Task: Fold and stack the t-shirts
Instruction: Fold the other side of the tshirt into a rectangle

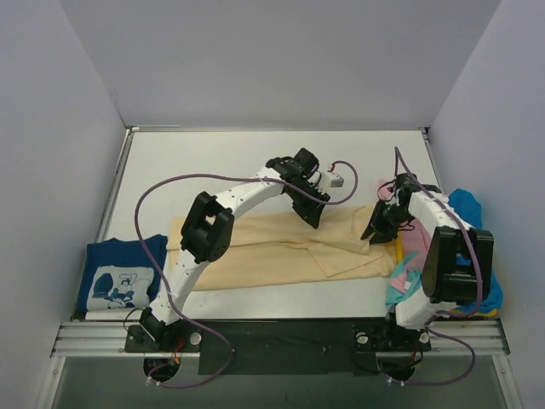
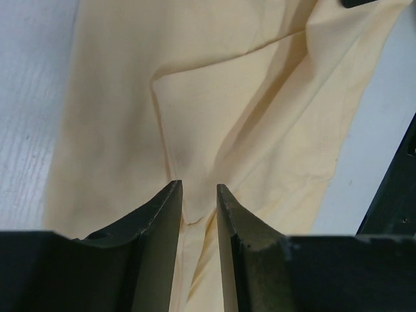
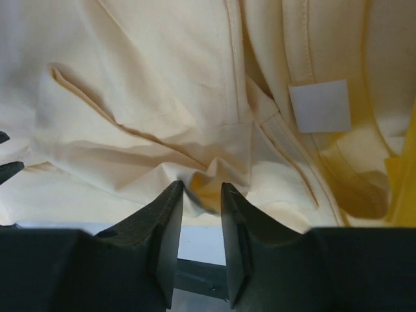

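Observation:
A tan t-shirt lies spread and wrinkled across the middle of the table. My left gripper is at its far edge, part open at a fold of the tan cloth, which runs between the fingers. My right gripper is at the shirt's right end, closing on a bunched bit of the tan cloth at its tips. A folded navy t-shirt with a white cartoon print lies at the near left. Pink, bright blue and teal shirts lie heaped at the right.
A white label shows inside the tan shirt's collar. A yellow strip of cloth lies beside the right gripper. A metal rail runs along the table's near edge. White walls stand at the left, back and right.

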{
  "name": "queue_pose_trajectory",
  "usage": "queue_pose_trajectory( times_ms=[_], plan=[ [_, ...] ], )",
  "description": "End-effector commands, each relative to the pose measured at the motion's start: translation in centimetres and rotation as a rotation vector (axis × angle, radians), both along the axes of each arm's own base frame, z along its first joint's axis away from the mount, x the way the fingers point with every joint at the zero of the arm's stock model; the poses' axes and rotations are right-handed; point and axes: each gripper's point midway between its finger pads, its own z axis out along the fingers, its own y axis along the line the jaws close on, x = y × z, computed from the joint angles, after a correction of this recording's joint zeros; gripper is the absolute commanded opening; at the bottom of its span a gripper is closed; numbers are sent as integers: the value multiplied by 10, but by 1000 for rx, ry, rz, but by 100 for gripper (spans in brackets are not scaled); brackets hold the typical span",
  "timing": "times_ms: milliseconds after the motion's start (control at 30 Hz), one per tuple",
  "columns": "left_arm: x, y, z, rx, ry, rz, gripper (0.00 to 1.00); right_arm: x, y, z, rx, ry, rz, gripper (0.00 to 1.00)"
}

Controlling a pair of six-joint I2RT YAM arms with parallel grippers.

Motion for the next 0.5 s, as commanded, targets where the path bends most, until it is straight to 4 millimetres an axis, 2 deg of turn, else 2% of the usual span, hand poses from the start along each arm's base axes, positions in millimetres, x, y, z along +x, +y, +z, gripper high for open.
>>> queue_pose_trajectory(
  times_ms=[0, 33, 100, 200, 233, 333, 467],
  plan=[
    [-10, -21, 13, -52, -34, -27, 38, -1, 6, -10, 39, 19, -26, 17],
    [-11, -21, 12, -46, -36, -29, 38, -5, 7, -12, 46, 28, -25, 7],
    [-16, -20, 6, -30, -37, -40, 38, -15, 10, -10, 57, 35, -35, 0],
    [-20, -19, 3, -22, -41, -56, 38, -38, 12, -6, 43, 51, -42, 0],
    [-19, -19, 2, -20, -48, -61, 38, -52, 13, -10, 44, 89, -44, 0],
    [-20, -24, 9, -31, -73, -93, 38, -74, 17, -20, 36, 131, -38, 0],
    [-18, -37, 24, -79, -113, -145, 40, -81, 23, -32, 44, 171, -28, 0]
  ],
)
